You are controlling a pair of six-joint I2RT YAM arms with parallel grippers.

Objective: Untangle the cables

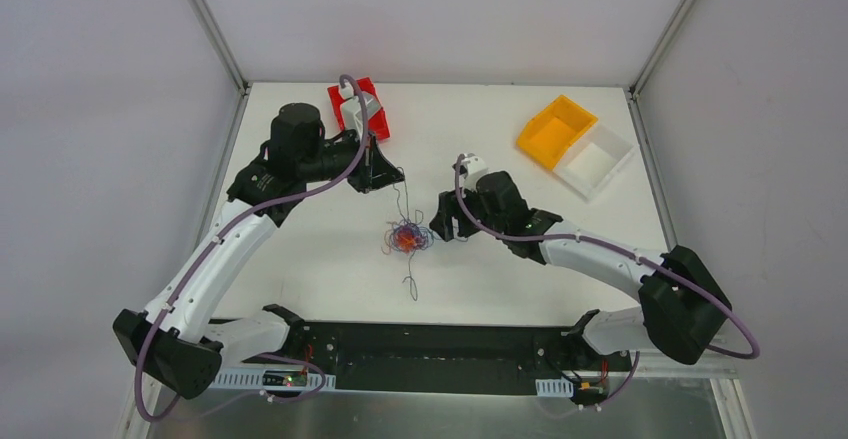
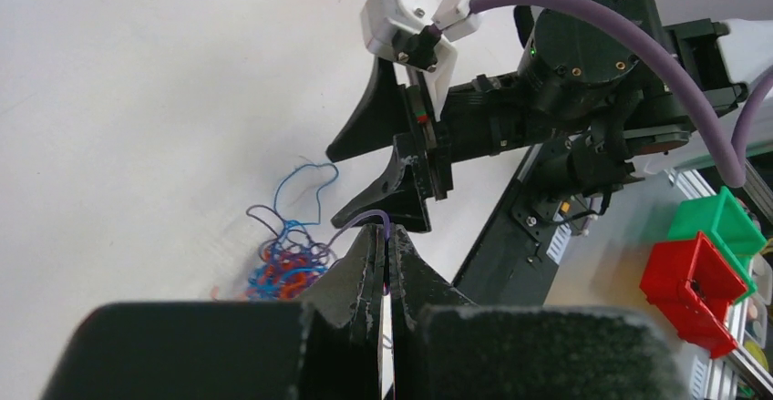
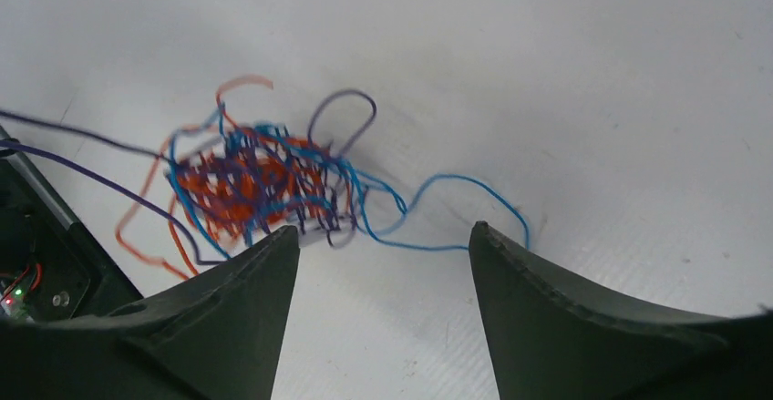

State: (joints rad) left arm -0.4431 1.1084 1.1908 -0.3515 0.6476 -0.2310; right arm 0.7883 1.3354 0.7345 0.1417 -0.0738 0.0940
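Orange, blue and purple cables (image 1: 405, 238) lie knotted in one small clump at the middle of the table (image 1: 330, 269), with a loose tail trailing toward the near edge. One purple strand (image 1: 397, 204) rises out of the clump to the left gripper (image 2: 386, 241). Its fingers are pressed together on the strand, partway along its length. The right gripper (image 3: 383, 231) hovers just beside the clump on the other side, fingers spread wide and holding nothing. A blue loop (image 3: 456, 183) lies on the table between them.

The step in hand looks like drawing the purple strand free. To do it well, the right gripper should pin or pinch the orange core before the left pulls; otherwise the whole clump will likely lift and tighten. The pull ought to be slow and follow the strand's own line away from the clump, easing off if the knot bunches.

A red bin (image 1: 336, 97) stands at the far side, well apart from an orange bin (image 1: 556, 129) and a white bin (image 1: 597, 162) set side by side.
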